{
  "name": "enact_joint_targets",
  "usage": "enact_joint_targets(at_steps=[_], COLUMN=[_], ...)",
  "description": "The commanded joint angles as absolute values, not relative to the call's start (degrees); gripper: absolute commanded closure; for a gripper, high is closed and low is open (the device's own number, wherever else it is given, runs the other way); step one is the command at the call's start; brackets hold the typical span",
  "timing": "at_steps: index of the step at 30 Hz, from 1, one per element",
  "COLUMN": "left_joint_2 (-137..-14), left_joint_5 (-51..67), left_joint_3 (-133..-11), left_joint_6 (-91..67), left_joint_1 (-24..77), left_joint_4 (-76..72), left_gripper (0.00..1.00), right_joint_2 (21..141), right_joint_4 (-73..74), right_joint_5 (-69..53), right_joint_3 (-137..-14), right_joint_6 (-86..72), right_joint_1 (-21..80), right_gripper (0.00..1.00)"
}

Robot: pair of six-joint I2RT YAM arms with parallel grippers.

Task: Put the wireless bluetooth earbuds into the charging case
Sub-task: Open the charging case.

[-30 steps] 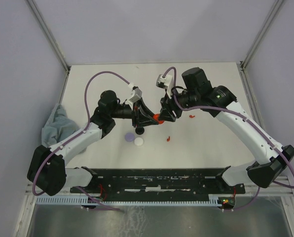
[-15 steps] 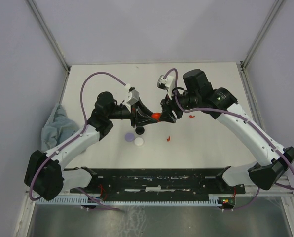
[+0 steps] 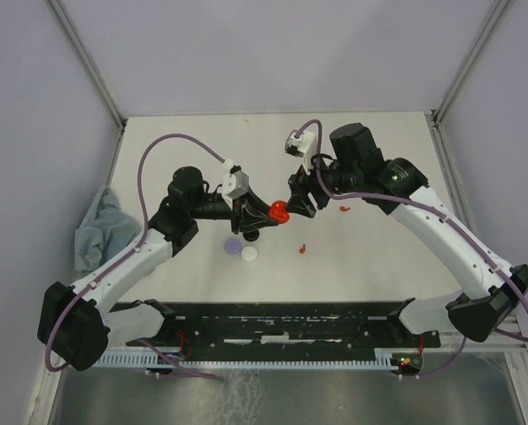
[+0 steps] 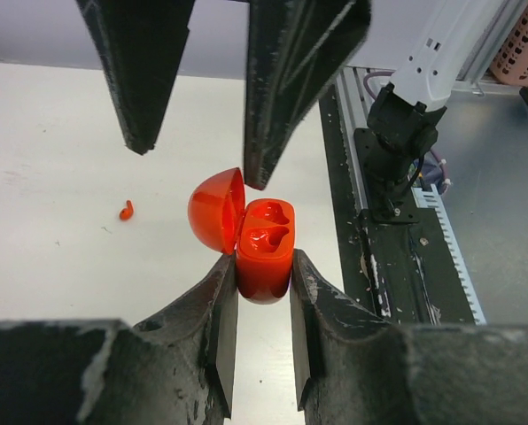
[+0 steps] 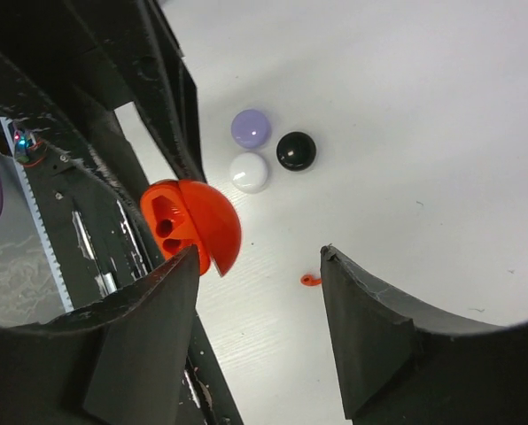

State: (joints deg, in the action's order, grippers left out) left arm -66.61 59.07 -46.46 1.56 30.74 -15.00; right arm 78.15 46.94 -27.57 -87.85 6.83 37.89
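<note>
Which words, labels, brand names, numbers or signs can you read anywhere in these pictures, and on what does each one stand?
There are none to read. The red charging case, held open in the left gripper, has plain surfaces. The lavender disc, white disc and black disc show no print either.

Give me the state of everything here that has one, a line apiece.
Red charging case: lid open, both sockets empty, held above the table.
Left gripper: shut on the case.
Right gripper: open, empty.
Near red earbud, far red earbud: loose on the table.
Lavender disc, white disc, black disc: lying on the table.
</note>
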Motion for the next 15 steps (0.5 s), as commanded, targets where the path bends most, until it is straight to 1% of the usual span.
enact_joint_targets(at_steps=[1,6,10,13,15], left_joint_2=[-63.5,-62.7,-63.5,-64.7,-65.4], left_joint_5=[60.2,57.9,46.6,36.1,31.1], left_joint_3=[-46.1,-45.4,-45.3,-45.3,-45.2], left_joint_6=[7.8,8.1,6.0,3.5,1.6], left_joint_1=[31.3,31.4,31.3,31.1,30.7], left_joint_4=[-12.9,-12.6,-11.2,-9.7,-9.3], left_gripper=[0.97,0.97,0.97,0.97,0.97], right_joint_2=[76.8,77.4,77.4,77.8,78.5], right_joint_4=[44.1,45.3,46.7,49.1,51.0], right_joint_5=[-23.2,-21.1,-17.9,-12.5,-9.0], right_joint_3=[-88.6,-89.8,-91.0,-89.5,-87.9], right_joint_6=[5.3,3.1,-0.4,-2.9,-4.9], right_joint_1=[38.0,37.9,37.9,37.9,37.9], right_gripper=[0.35,0.34,0.31,0.30,0.30])
